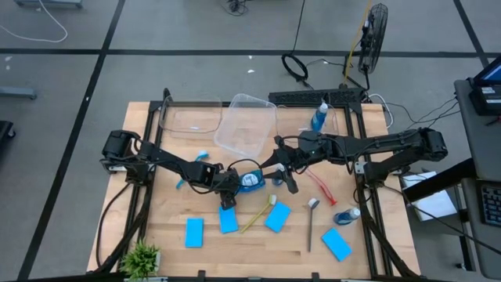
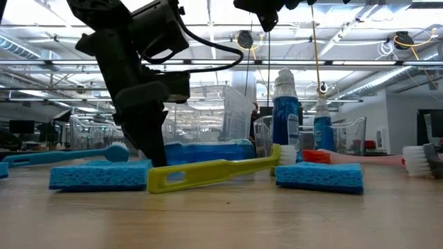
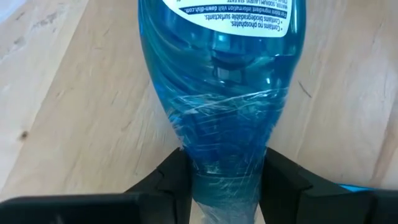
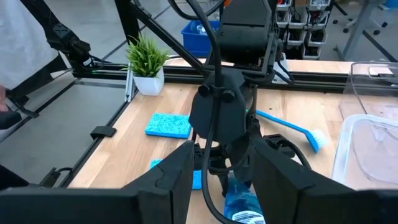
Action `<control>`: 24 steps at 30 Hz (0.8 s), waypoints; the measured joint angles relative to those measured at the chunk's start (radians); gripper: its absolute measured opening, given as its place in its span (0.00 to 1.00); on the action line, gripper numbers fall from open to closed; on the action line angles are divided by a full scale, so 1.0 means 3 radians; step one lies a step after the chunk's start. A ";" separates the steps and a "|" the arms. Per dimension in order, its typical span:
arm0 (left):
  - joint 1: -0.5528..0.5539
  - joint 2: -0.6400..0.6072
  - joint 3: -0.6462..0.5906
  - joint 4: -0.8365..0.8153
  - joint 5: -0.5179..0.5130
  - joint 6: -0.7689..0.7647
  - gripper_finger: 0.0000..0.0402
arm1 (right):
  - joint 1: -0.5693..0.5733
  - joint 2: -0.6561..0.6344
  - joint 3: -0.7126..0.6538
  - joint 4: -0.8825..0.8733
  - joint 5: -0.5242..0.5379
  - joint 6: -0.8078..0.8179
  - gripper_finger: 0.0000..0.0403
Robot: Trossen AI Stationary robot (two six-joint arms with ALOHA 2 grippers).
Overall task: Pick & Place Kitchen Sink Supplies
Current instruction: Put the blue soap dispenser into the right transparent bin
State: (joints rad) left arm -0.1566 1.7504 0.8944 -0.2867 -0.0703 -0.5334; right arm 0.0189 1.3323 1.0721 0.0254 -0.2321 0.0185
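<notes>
my left fingers close on a lying bottle

high view: my left gripper (image 1: 232,186) meets the bottle (image 1: 250,180), which lies flat pointing toward three o'clock; my right gripper (image 1: 283,177) hangs nearby, jaws parted, empty. the tub (image 1: 247,124) at twelve o'clock looks empty.

left wrist view: my fingers (image 3: 171,180) flank the bottle's narrow end, likely touching, not yet firmly pinched.

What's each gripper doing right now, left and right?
Left gripper: fingers against both sides of a lying blue bottle.
Right gripper: open, empty, above that bottle.
</notes>
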 joint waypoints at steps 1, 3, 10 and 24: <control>0.0000 -0.0008 0.0000 -0.0004 0.0021 -0.0016 0.34 | 0.0000 0.0000 0.0000 0.0000 0.0000 0.0000 0.35; 0.0000 -0.0040 -0.0003 -0.0027 0.0066 -0.0059 0.34 | 0.0000 0.0000 0.0000 0.0000 0.0000 0.0000 0.35; -0.0008 -0.0393 -0.0009 -0.0300 0.0123 -0.0102 0.34 | 0.0000 0.0000 0.0000 0.0000 -0.0001 0.0000 0.35; -0.0009 -0.1317 0.0020 -0.0469 0.0061 -0.0348 0.34 | 0.0000 0.0000 0.0000 0.0000 -0.0009 -0.0090 0.35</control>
State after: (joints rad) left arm -0.1593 1.3554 0.9003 -0.4272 -0.0521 -0.6378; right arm 0.0189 1.3323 1.0721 0.0253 -0.2350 -0.0084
